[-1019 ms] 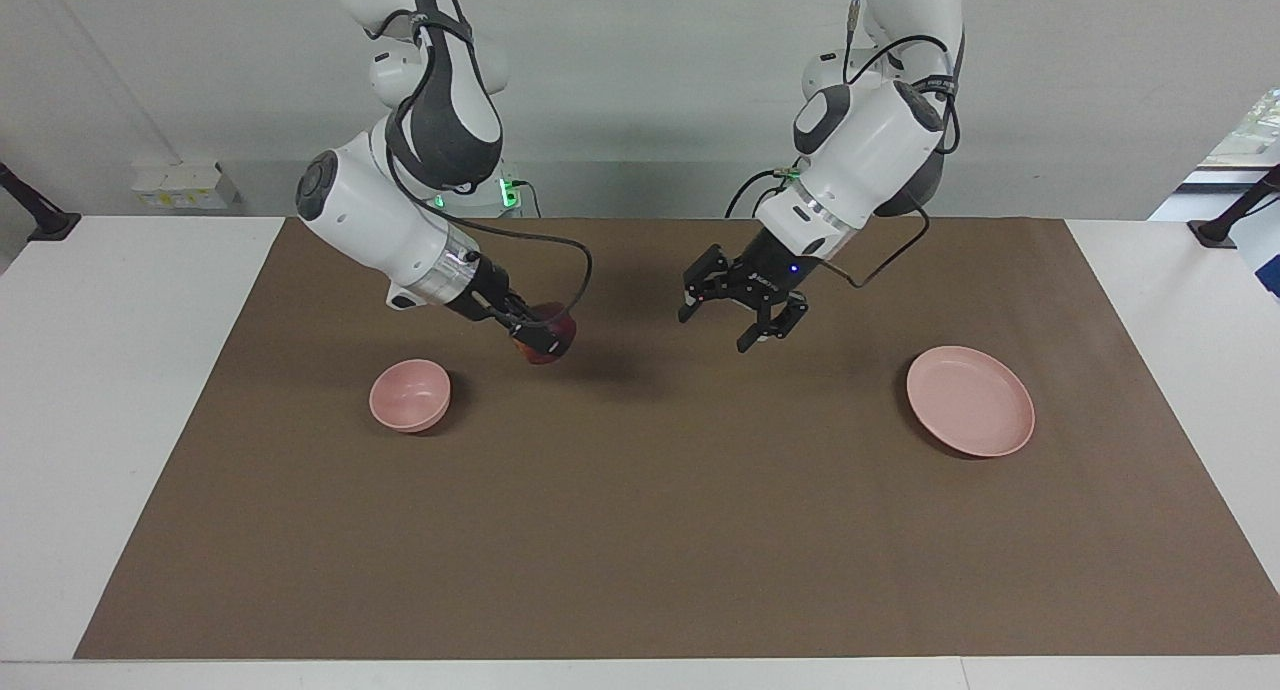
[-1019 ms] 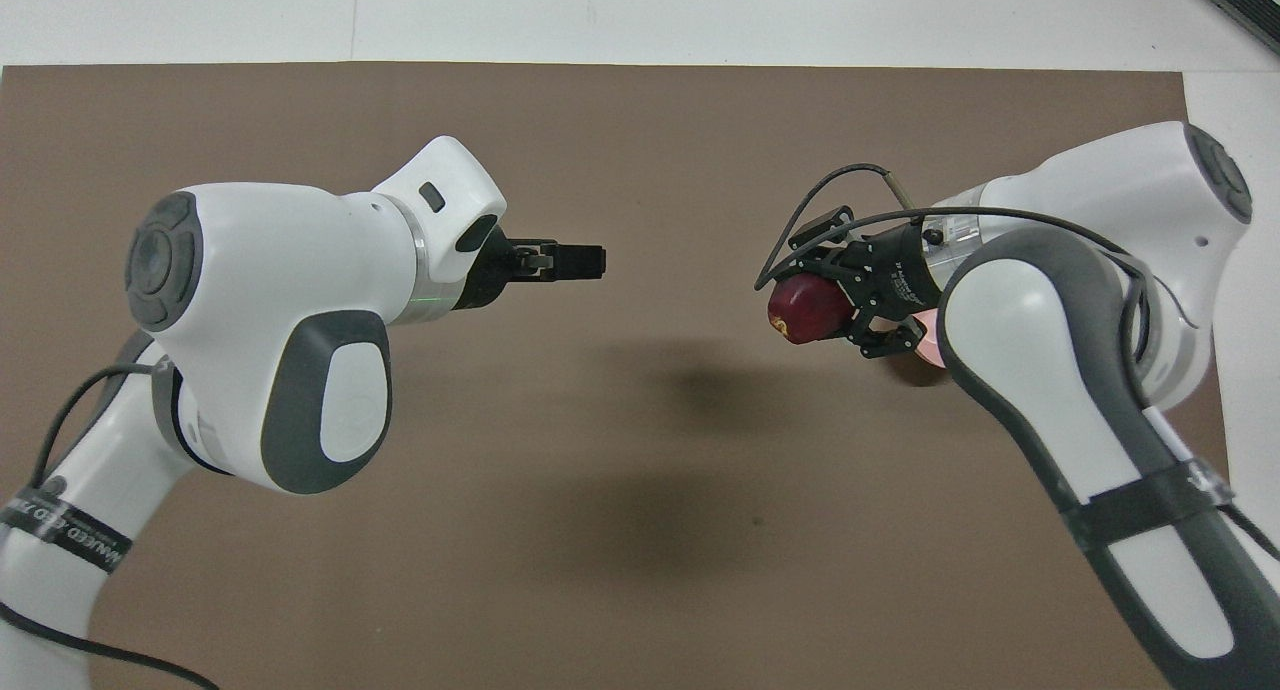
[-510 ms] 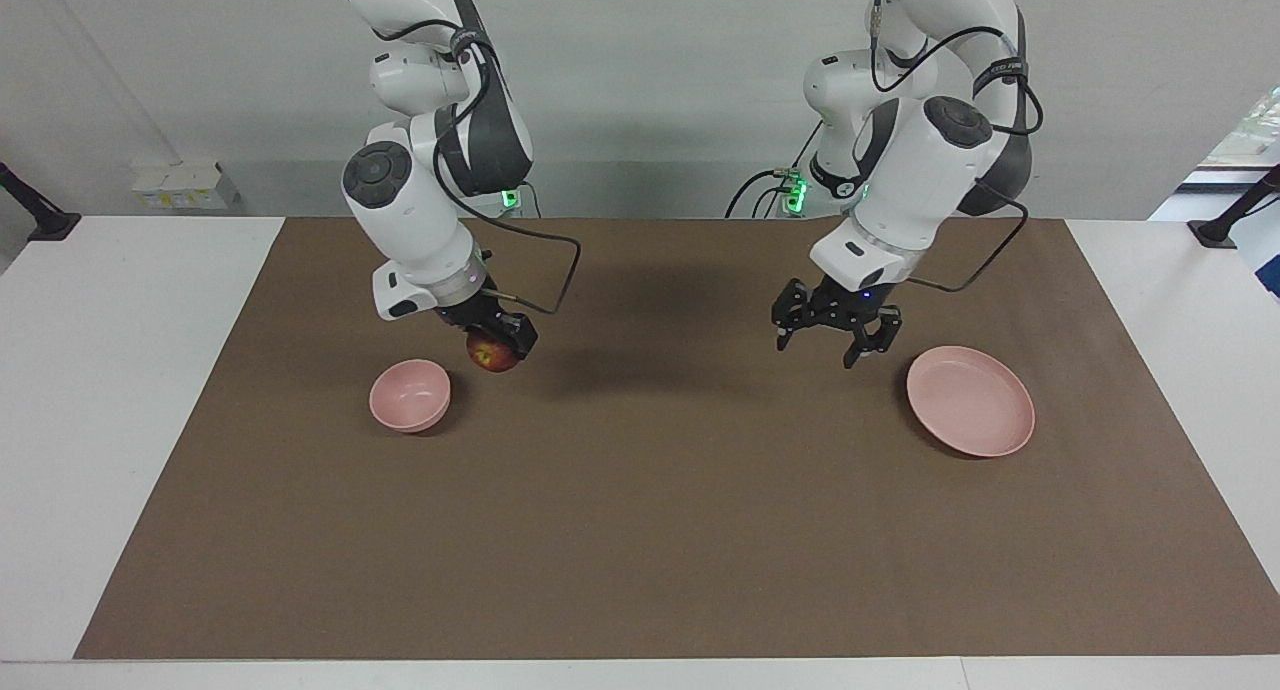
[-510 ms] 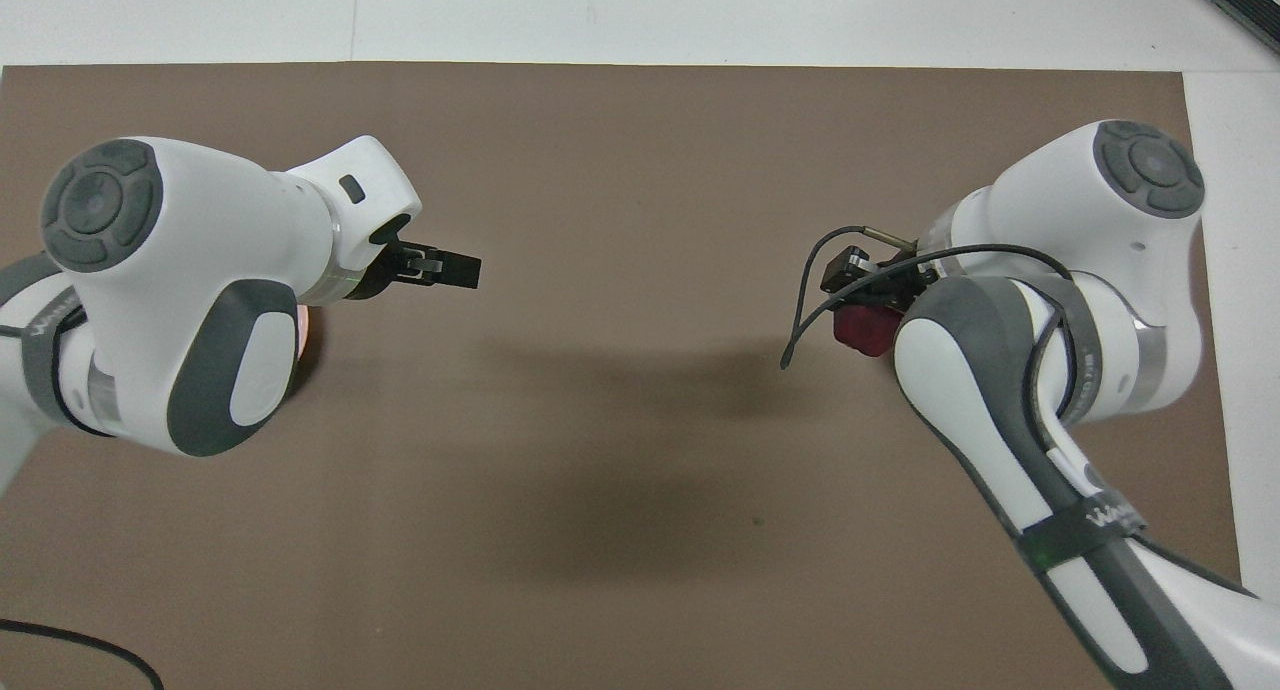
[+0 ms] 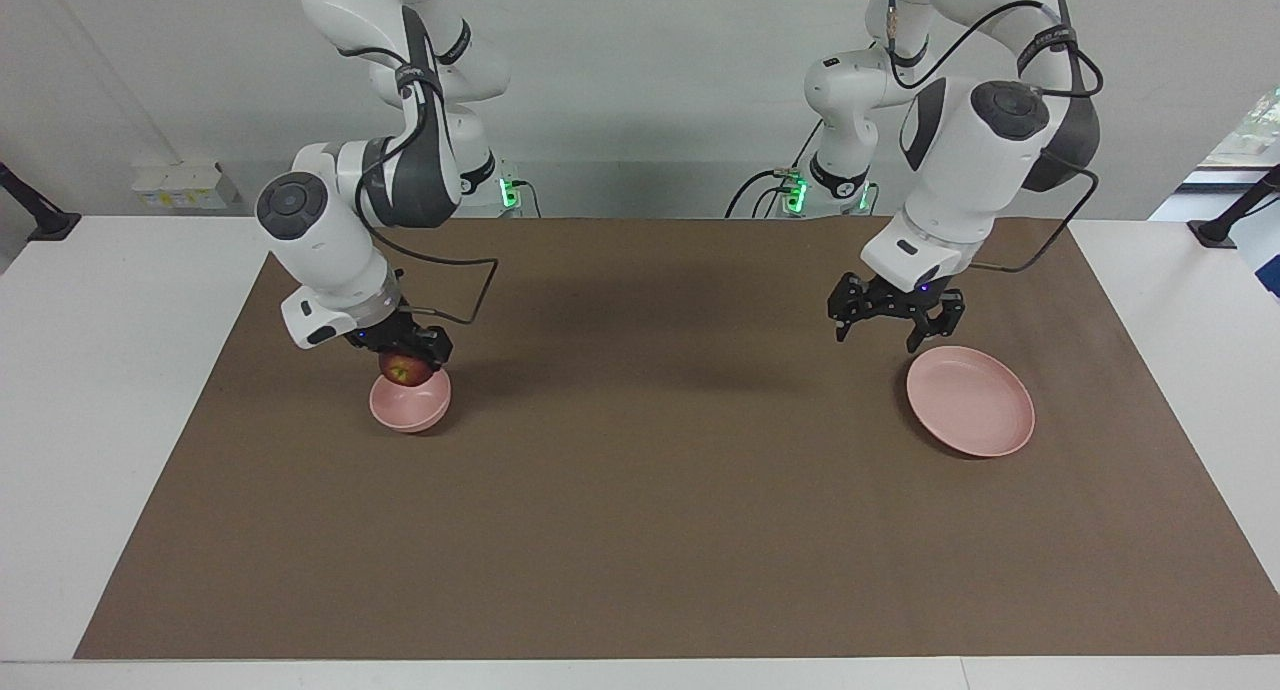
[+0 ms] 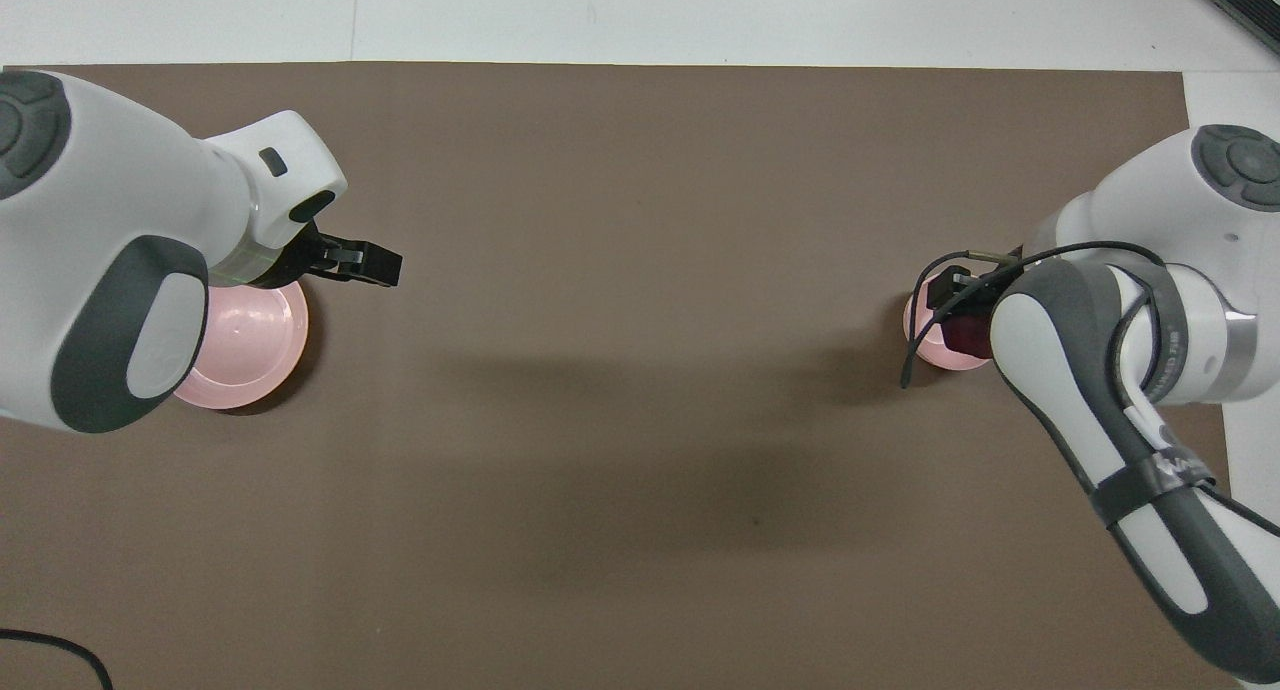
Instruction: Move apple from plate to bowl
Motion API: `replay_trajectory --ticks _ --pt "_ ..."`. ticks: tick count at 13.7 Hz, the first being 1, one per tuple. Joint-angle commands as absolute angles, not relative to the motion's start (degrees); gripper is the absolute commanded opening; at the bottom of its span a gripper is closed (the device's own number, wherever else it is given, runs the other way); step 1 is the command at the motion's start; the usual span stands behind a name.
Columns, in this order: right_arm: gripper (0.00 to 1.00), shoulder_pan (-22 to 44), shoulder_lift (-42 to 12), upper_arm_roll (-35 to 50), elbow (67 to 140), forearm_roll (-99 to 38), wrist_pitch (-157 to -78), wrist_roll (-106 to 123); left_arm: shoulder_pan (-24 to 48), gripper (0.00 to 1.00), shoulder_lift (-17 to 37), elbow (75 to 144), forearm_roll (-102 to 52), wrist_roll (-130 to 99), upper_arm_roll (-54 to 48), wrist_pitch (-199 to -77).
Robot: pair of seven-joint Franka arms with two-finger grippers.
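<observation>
Right claw is clamped on the apple and hangs directly over the bowl, which stands on the brown mat at the right arm's end of the worktop. In the facing view the height of the apple's underside relative to the bowl's rim is unclear; whether it touches the bowl cannot be told. The overhead view agrees on the line-up: the dark red fruit shows inside the pale pink ring of the bowl, half hidden under the arm's forearm.

That vertical stacking is the relation the coming move turns on. The apple lies straight above the bowl's hollow, a bowl only just wider than the fruit, so a release or a short descent looks like all that remains, and a small sideways offset could set the apple on the rim.

Left claw is moving with its fingers apart, in the air over the mat beside the plate, on the side nearer the bowl. The plate lies empty at the left arm's end of the worktop, well apart from the bowl.
</observation>
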State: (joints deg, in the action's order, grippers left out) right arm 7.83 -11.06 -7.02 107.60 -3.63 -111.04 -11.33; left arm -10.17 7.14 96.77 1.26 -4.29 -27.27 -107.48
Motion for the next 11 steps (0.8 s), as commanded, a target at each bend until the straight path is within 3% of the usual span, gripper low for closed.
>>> replay_trajectory --ticks 1,7,11 --pt "0.00 7.21 -9.05 -6.50 113.98 -2.29 -114.24 -9.84 -10.55 1.00 6.51 92.73 2.72 -4.57 -27.25 -101.08" --pt "0.00 5.80 -10.90 -6.50 114.61 -2.29 -119.00 -9.40 -10.82 1.00 1.07 88.59 3.78 -4.22 -25.15 -93.70" --pt "0.07 5.54 -12.13 -6.50 114.61 -2.29 -120.94 -9.58 3.39 1.00 -0.88 85.19 2.99 -3.52 -9.01 -87.12"
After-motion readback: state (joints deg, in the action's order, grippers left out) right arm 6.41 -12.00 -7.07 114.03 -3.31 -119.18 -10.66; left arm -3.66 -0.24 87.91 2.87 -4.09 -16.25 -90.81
